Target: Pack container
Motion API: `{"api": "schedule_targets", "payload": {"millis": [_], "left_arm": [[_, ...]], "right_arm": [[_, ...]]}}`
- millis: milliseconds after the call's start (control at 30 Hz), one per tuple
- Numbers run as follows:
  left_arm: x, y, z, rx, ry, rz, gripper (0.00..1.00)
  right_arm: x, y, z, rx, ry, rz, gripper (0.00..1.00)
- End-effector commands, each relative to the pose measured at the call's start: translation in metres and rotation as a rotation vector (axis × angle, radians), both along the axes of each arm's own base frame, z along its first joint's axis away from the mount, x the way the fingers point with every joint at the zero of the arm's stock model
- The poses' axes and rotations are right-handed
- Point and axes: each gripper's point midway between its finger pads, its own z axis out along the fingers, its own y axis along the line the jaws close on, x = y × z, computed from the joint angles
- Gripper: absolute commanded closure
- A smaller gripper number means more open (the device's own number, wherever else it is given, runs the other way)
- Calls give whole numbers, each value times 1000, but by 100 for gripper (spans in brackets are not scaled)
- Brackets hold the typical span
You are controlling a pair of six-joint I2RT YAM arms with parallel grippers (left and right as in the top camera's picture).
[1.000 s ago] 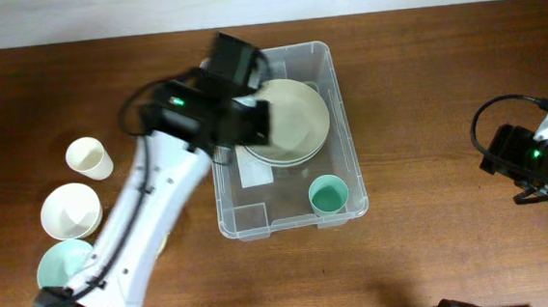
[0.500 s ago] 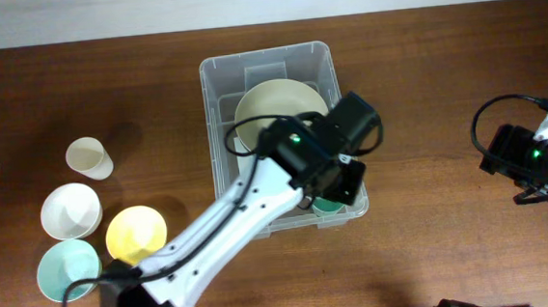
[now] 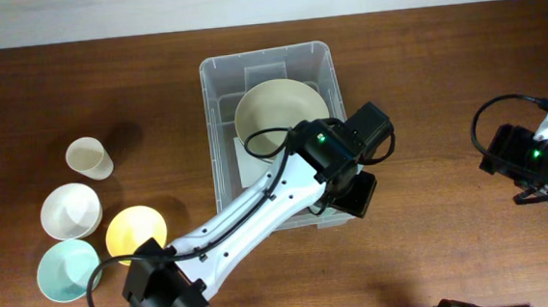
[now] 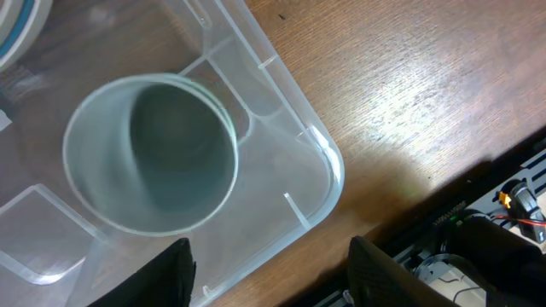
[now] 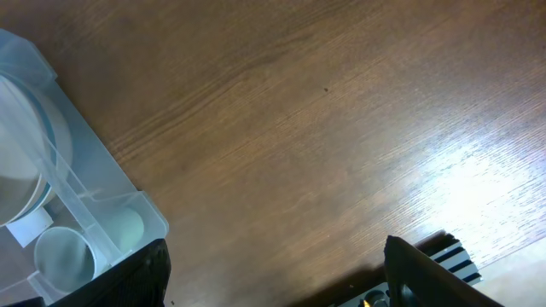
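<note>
The clear container (image 3: 265,54) sits mid-table with a cream dish (image 3: 281,114) in its far half. A pale green cup (image 4: 152,153) stands upright in the near right corner of the container (image 4: 328,168). My left gripper (image 3: 357,190) hangs over that corner, hiding the cup from overhead. In the left wrist view the left gripper (image 4: 273,281) is open with nothing between its fingers (image 4: 175,275), and the cup is apart from them. My right gripper (image 5: 281,281) is open over bare wood, far right of the container (image 5: 94,192), where the right arm (image 3: 536,159) rests.
Left of the container stand a cream cup (image 3: 89,158), a white bowl (image 3: 70,210), a yellow bowl (image 3: 135,233) and a teal bowl (image 3: 66,270). The left arm crosses the table from its base (image 3: 168,301). Cables and a dark edge lie at the table's near right.
My left arm has swung from the container's far left side to its near right corner, uncovering the yellow bowl. Its jaws have opened. The right arm has not moved.
</note>
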Motion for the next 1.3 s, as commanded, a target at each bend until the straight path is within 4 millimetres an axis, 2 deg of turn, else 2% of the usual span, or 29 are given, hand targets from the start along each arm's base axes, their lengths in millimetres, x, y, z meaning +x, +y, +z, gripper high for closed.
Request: {"api": "schedule_targets", "payload": {"millis": [0,100,200,333,433,500,533,667,733,900,1167,1267], "left_arm": [[23,21,11,32,-61,47,41],[49,54,32,67,-140,134,40],[78,96,63,62,-230,257,40],[109,167,101,27,-310,457,39],[122,223,118,23,-340,607,35],[126,258,123,28,-343,697,25],[127,275,124,34,-335,743,24],[125,324,119,69,-295,872,22],[125,346,117,83,-287,932,21],[124,364,117,93,-287,973,21],[124,367,117,105,-294,961,21],[124,368,117,108,-295,961,21]], "right_arm": [[-2,0,3,-1,-12,3,24],[-2,0,3,-2,-12,6,22],[0,3,1,12,-12,20,24],[13,18,-10,77,-18,128,53],[22,29,-30,111,10,181,79],[27,37,-45,121,41,211,94],[30,42,-55,127,61,233,96],[42,62,-88,142,122,312,96],[50,79,-110,149,168,376,96],[61,115,-142,151,246,499,96],[88,156,-178,137,253,621,96],[90,173,-185,158,247,707,97]]}}
